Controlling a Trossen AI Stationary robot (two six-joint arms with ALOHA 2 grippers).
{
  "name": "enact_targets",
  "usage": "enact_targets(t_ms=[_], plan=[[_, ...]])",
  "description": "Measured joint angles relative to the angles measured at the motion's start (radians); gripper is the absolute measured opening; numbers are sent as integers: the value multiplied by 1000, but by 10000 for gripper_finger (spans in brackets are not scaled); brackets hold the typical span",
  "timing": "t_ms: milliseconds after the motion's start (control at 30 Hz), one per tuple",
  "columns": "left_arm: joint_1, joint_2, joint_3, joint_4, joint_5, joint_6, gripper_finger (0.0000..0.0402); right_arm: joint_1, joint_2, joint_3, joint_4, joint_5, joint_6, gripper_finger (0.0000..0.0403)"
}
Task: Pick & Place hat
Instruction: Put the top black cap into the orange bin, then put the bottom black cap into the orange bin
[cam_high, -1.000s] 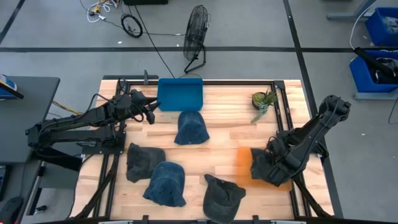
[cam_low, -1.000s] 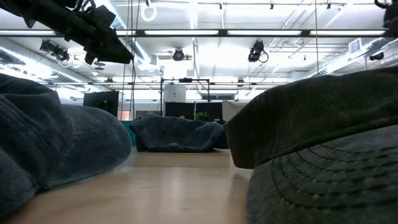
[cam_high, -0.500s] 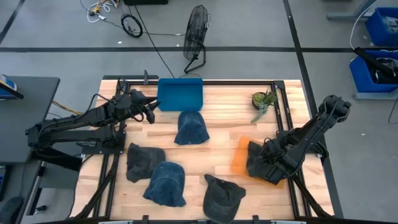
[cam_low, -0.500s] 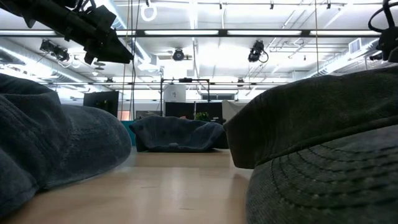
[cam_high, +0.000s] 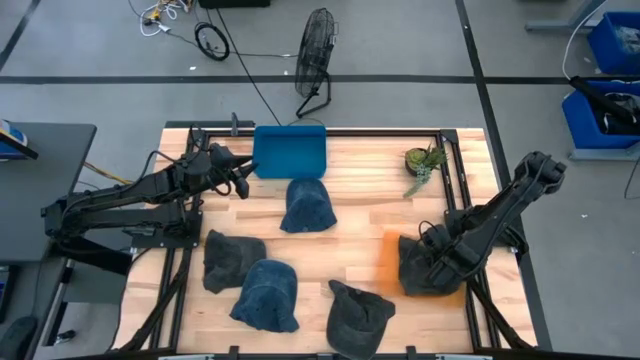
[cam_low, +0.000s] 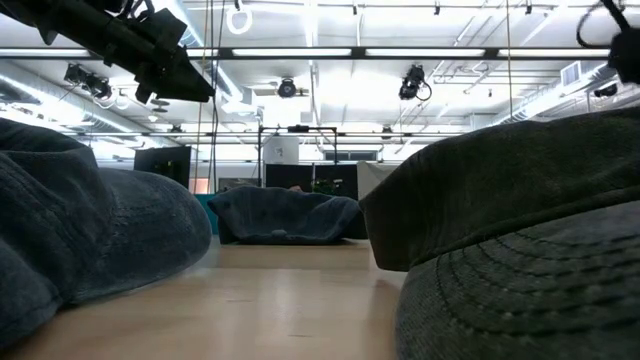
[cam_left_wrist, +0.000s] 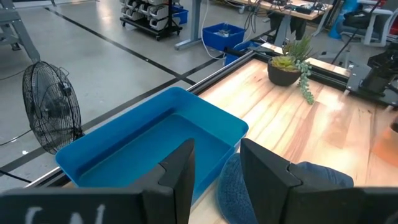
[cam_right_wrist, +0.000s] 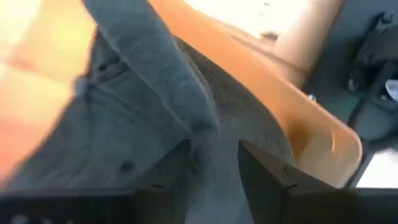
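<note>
From above, we see our right hand (cam_high: 428, 262) low over a dark grey hat (cam_high: 418, 272) that lies in an orange tray (cam_high: 388, 262) at the right side of the table (cam_high: 370, 215). Four more hats lie on the wood: a blue one (cam_high: 307, 206) just in front of the blue bin (cam_high: 290, 152), and three along the near edge. Our left hand (cam_high: 240, 178) waits in the air near the bin's left corner.

At table height, slumped cloth domes fill much of the picture. We judge the hats light and limp: they will sag and fold, not break.

Through the left wrist camera, the left hand's fingers (cam_left_wrist: 264, 171) stand apart with nothing between them, above the blue hat and the bin.

Through the right wrist camera, the right fingers (cam_right_wrist: 264, 168) are spread either side of a fold of grey fabric, with the orange rim just behind. They are opening, not gripping it.

We judge a pinch on the stiffer brim, or on a bunched crown fold, safest; a shallow pinch could slip off soft cloth.
</note>
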Motion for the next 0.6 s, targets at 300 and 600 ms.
enact_targets(t_ms=[300, 600], plan=[[0, 0, 0, 0, 0, 2, 133, -39, -18, 122, -31, 68, -78, 165], [0, 0, 0, 1, 0, 3, 133, -94, -18, 123, 187, 283, -352, 171]])
